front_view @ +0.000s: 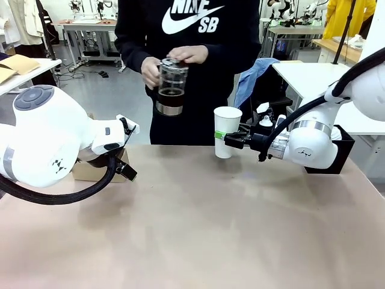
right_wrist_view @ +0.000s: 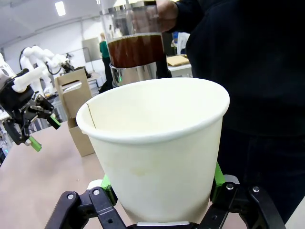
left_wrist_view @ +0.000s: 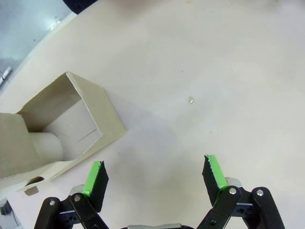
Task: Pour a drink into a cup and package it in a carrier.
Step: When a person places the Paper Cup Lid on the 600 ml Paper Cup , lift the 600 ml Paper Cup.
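Meanwhile, the left gripper (left_wrist_view: 155,174) gapes open beside the brown cardboard carrier (left_wrist_view: 102,107); a person (front_view: 198,66) holds the glass pitcher (front_view: 171,81) of dark brown drink (front_view: 171,94) above and left of the upright, lidless white paper cup (front_view: 227,123) clamped in the right gripper (front_view: 224,138).

We take this for a robotics lab. A white jointed left robot arm (front_view: 48,138) and a matching right robot arm (front_view: 313,141) reach over a wide beige bench (front_view: 198,241), and the left tool (left_wrist_view: 155,167) is black and two-fingered with green pads. Behind them, metal-legged work tables (front_view: 90,27) stand on a bare grey floor (front_view: 120,90) under a ceiling strip light (right_wrist_view: 60,8).
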Robot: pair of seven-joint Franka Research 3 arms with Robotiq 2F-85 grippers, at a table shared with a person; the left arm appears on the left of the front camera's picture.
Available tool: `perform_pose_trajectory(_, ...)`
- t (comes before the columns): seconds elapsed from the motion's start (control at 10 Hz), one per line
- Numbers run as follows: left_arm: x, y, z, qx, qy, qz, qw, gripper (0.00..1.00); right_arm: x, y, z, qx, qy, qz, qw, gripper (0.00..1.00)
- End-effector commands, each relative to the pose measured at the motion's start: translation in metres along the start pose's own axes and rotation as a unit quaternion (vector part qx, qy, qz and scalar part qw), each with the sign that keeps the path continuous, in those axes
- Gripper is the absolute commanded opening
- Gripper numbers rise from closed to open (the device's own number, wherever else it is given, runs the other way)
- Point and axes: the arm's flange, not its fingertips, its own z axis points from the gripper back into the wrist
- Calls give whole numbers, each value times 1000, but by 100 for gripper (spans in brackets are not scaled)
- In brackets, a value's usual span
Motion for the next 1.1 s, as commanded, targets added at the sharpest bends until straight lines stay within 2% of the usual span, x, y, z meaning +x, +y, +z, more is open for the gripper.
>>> perform_pose_trajectory(0.0, 0, 0, 0, -1, -1, 0, 1000, 100, 1, 1, -2, -1, -2, 1, 1000, 84)
perform_pose_trajectory(1.0, 0, 0, 0, -1, -1, 0, 1000, 100, 1, 1, -2, -1, -2, 1, 1000, 84)
